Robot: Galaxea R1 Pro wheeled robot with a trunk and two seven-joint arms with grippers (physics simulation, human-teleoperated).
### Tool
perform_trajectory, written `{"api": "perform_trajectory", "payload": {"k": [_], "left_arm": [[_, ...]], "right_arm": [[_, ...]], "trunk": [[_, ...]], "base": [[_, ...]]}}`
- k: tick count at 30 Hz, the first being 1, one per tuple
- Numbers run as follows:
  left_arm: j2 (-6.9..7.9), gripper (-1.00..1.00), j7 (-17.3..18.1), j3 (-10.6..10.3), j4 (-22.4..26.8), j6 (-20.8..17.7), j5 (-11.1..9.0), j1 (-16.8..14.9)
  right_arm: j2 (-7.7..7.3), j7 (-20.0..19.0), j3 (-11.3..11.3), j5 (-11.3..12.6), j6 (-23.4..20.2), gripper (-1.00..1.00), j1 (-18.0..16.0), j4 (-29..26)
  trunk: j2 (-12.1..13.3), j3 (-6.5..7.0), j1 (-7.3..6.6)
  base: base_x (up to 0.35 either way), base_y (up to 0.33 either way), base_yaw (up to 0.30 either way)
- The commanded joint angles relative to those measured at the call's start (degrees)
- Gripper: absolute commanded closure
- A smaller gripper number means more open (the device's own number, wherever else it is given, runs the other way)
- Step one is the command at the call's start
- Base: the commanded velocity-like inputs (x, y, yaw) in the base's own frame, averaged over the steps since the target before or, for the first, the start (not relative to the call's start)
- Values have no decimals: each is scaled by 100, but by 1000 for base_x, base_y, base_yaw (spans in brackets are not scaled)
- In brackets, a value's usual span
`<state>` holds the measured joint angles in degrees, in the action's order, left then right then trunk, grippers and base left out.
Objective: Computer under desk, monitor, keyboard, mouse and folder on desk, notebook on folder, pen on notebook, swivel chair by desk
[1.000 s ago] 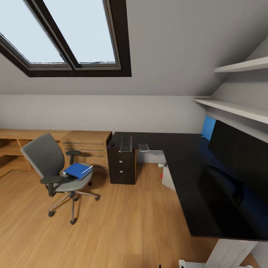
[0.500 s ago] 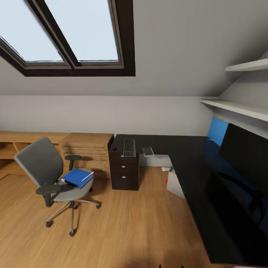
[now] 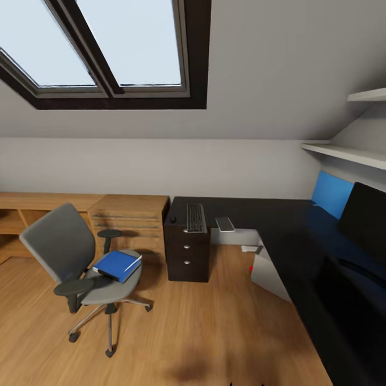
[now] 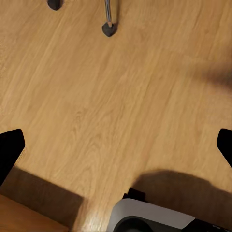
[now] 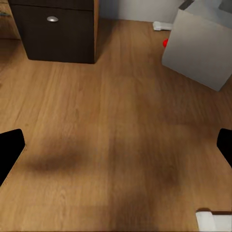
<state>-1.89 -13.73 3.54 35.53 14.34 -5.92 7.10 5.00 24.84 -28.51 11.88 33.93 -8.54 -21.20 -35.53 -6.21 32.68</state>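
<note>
Your folder (image 3: 118, 265) lies on the chair (image 3: 80, 257) seat, well apart from the bench (image 3: 279, 225), where the keyboard (image 3: 195, 217) sits above the drawers and the monitor (image 3: 367, 222) stands at the right. The computer (image 5: 205, 48) stands on the floor under the bench. Both arms hang over bare floor, left fingers (image 4: 10, 150) and right fingers (image 5: 10, 150) spread wide, holding nothing.

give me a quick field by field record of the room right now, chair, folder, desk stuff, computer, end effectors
swivel chair: on the wood floor, apart from the desk
folder: blue, lying on the chair seat
desk: L-shaped, black top, drawer unit at its end
keyboard: on the desk above the drawers
notebook: on the desk beside the keyboard
monitor: on the desk's right wing
computer: grey tower on the floor under the desk
left end effector: open, over bare floor
right end effector: open, over floor near the drawer unit
</note>
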Motion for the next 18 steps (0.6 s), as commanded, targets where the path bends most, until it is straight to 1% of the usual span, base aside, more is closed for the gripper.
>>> {"api": "perform_trajectory", "payload": {"k": [1, 11, 15, 18], "left_arm": [[-3, -100, 11, 2, 7, 17, -59, 0], [-20, -100, 19, -2, -1, -5, -50, 2], [-22, -100, 24, -2, -5, -16, -44, 2], [-24, -100, 27, -7, -15, -18, -41, 1]], "right_arm": [[-2, 30, -50, 51, 26, -100, -8, 13], [-8, 27, -57, 49, 33, -100, -11, 45], [-8, 22, -53, 49, 29, -100, -8, 45], [-8, 21, -52, 49, 28, -100, -7, 73]], "trunk": [[-7, -8, 5], [-7, -8, 5], [-7, -8, 5], [-7, -8, 5]], "base": [[257, 259, 0], [272, 234, 0], [299, 193, 0], [314, 112, 0]]}}
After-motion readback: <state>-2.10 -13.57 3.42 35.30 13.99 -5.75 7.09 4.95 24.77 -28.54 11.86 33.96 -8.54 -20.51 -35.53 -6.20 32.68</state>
